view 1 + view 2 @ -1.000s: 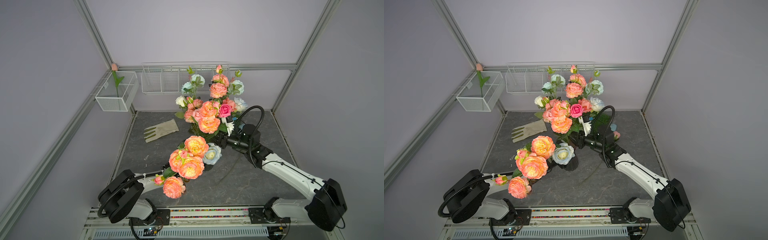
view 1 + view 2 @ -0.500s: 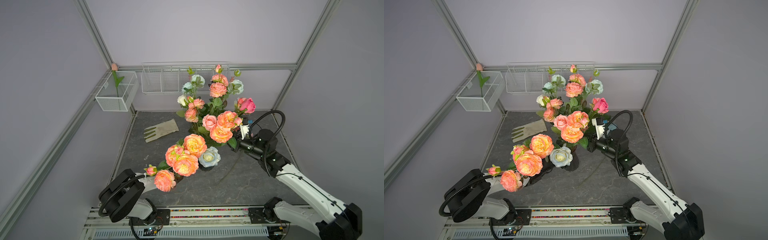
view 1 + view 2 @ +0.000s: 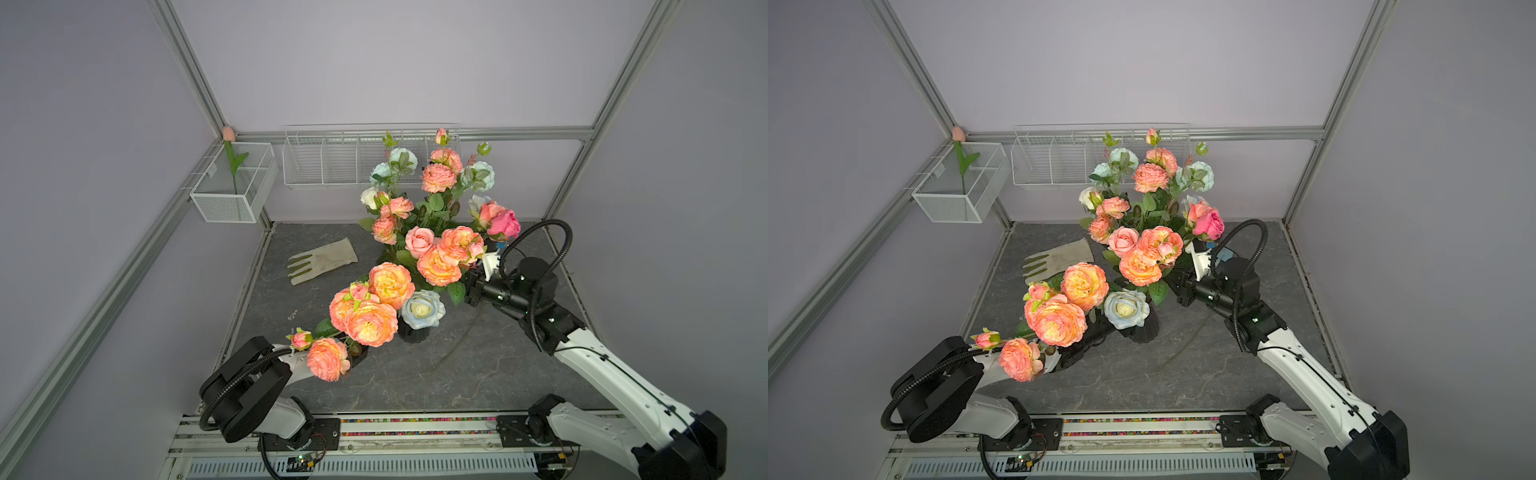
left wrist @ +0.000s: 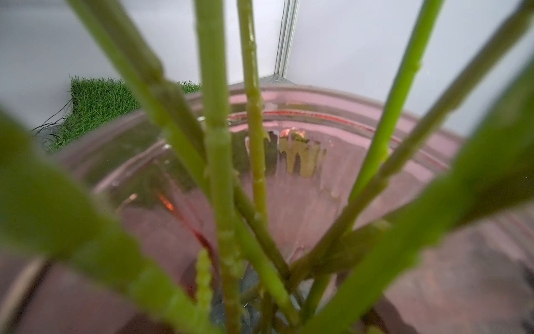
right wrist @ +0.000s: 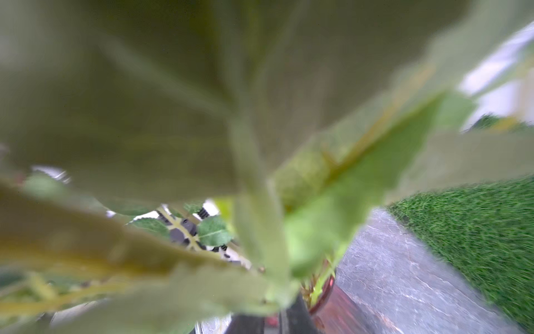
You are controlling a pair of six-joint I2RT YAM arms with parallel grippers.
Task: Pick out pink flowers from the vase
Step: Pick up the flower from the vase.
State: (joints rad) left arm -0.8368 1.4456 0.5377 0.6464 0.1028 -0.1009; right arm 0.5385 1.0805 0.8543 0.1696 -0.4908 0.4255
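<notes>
A lab test cell — aluminium frame, blank walls, base rail.

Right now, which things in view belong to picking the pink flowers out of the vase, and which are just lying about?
Belongs to the job:
- pink flowers
- vase

Just lying about:
- pale blue and white roses in the bouquet
- glove
- tulip in the mesh basket
- wire rack
- grass mat
</notes>
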